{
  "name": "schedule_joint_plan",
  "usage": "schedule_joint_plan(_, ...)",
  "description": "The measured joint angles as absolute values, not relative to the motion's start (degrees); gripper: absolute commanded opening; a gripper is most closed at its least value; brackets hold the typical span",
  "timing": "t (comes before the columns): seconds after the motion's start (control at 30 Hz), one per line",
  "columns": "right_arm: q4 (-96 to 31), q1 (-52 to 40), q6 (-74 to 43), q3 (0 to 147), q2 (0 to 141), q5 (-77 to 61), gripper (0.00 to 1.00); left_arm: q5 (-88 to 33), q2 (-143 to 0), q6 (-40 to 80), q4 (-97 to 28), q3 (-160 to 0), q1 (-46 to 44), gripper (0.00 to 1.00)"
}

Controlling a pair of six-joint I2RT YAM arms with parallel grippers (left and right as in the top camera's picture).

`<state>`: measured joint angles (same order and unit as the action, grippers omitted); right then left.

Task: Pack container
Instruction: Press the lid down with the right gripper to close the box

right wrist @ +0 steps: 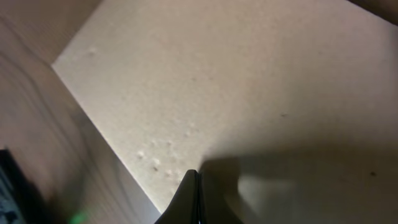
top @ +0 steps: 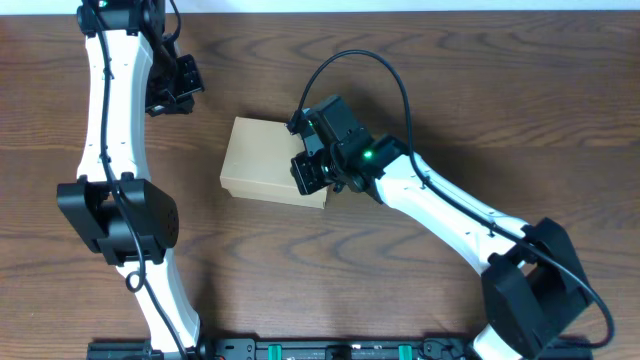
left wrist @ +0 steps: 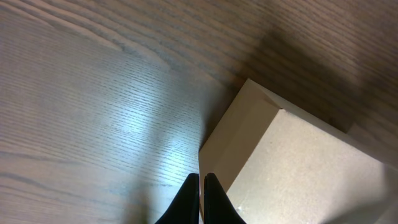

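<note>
Container [top: 255, 160] sits in the middle of the table [top: 450, 90], turned a little, with its flap lid lying down flat on top. It looks closed, so nobody can see what is inside. The right gripper [top: 305, 172] is over the right, near part of the lid. In the right wrist view its two fingers are pressed together [right wrist: 194, 199] and hold nothing. The tips are right at the tan lid [right wrist: 249, 81], with a dark shadow just beside them. I cannot tell for sure if they touch it. The left gripper [top: 178, 90] hangs over bare wood to the far left of the container, apart from it. In the left wrist view its fingers are almost together [left wrist: 202, 199], with only a thin slit between them, and they hold nothing too. One corner of the container [left wrist: 298, 168] shows just beside them. I think the packing is nearly done and the step now is closing the lid. Next, the right gripper likely needs to push straight down on the lid, softly. A sideways push could slide this light container across the smooth table [left wrist: 93, 93].
</note>
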<state>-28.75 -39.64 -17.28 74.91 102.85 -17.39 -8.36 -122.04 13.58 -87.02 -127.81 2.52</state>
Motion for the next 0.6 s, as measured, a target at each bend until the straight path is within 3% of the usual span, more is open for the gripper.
schedule_joint_plan(0.53,-32.3,-40.4,-12.3,76.7,104.4,-11.0,0.01,-8.3,-122.0,13.7,-88.1,-127.8,2.5,0.06)
schedule_joint_plan(0.57,-32.0,-40.4,-11.5,76.7,104.4,-11.1,0.03,-8.4,-122.0,13.7,-88.2,-127.8,2.5,0.06)
schedule_joint_plan(0.6,-31.5,-40.4,-10.8,76.7,104.4,-11.1,0.12,-8.3,-122.0,13.7,-88.2,-127.8,2.5,0.08)
